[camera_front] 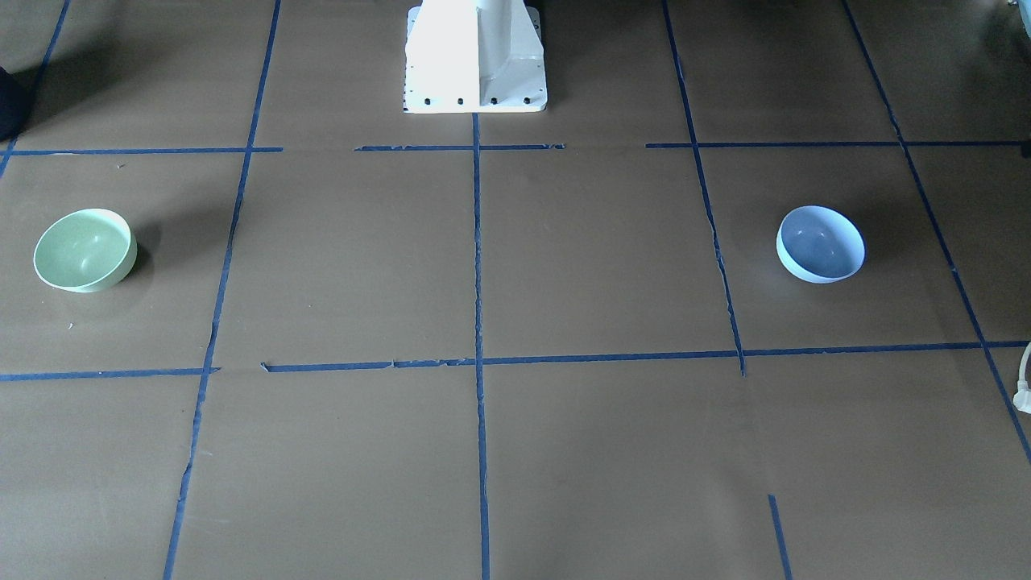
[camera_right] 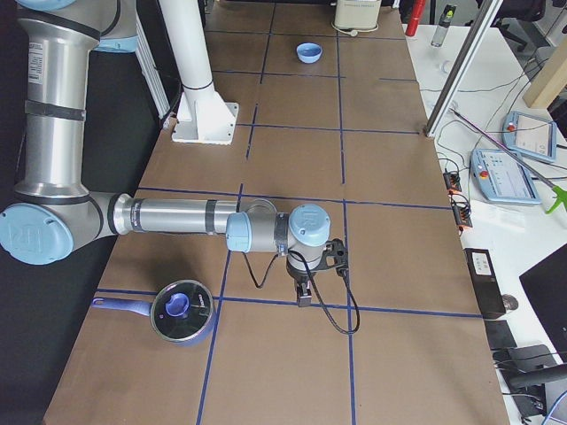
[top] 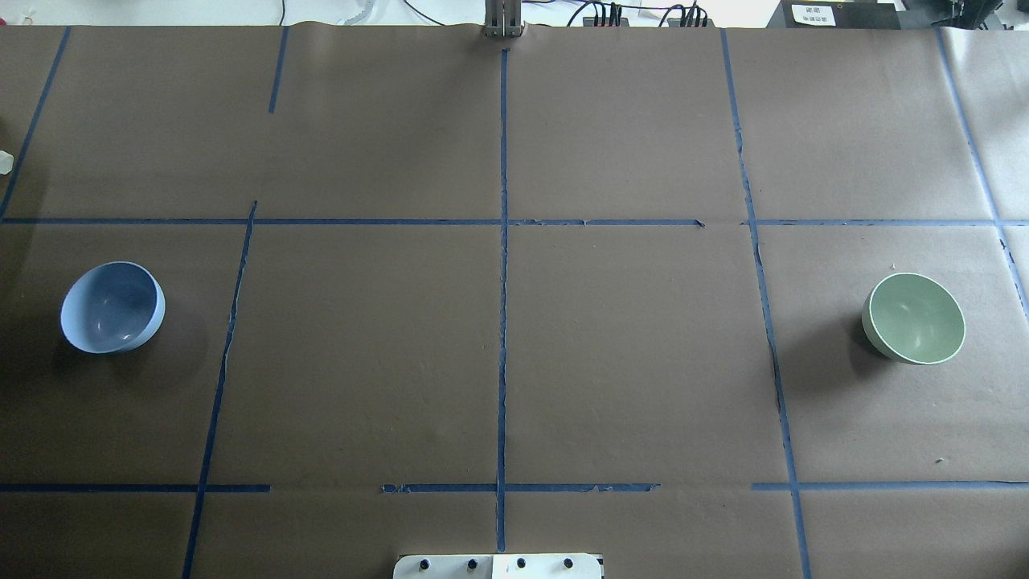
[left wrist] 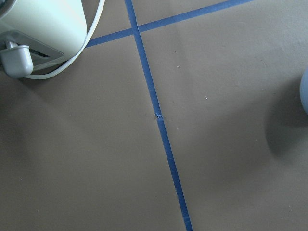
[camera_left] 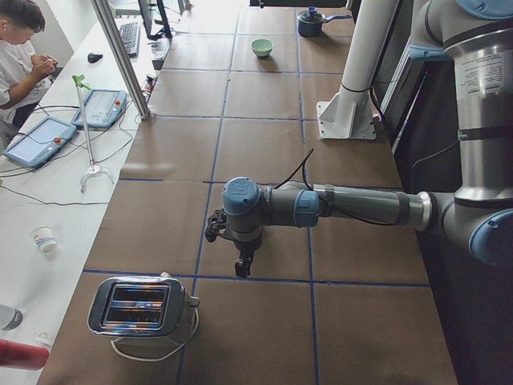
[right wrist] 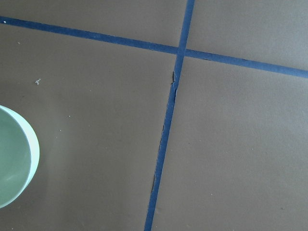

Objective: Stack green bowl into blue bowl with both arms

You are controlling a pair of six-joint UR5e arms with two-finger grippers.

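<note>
Toaster: the toaster sits low left in the left side view with its cord looped beside it. A low swing of the left arm could snag that cord.
Left claw: the left claw hangs above a tape line just right of the toaster and carries nothing. I cannot tell whether its fingers are parted or together, and its own camera shows none of them.
Blue bowl: the blue bowl rests mouth-up at the far left of the overhead view. Only its edge shows at the right border of the left wrist view. Its wall is smooth and round, so I judge a rim pinch could slide off or skid it along the paper.
Worktop: on the worktop the bowls lie well apart. Any meeting would fall near the centre, where the two arms could clash if both come in together.
Green bowl: the green bowl rests mouth-up at the far right of the overhead view, with a slice of it at the lower left of the right wrist view. Lifted by one side of the rim it may tilt and drop. Released off-centre it could tip the blue bowl instead of nesting.
Right claw: the right claw hangs over the tape in the lower middle of the right side view, carrying nothing. Parted or together, I cannot tell.
Pot: the pot lies low left in that view, near the right arm. A low sweep could knock it.
</note>
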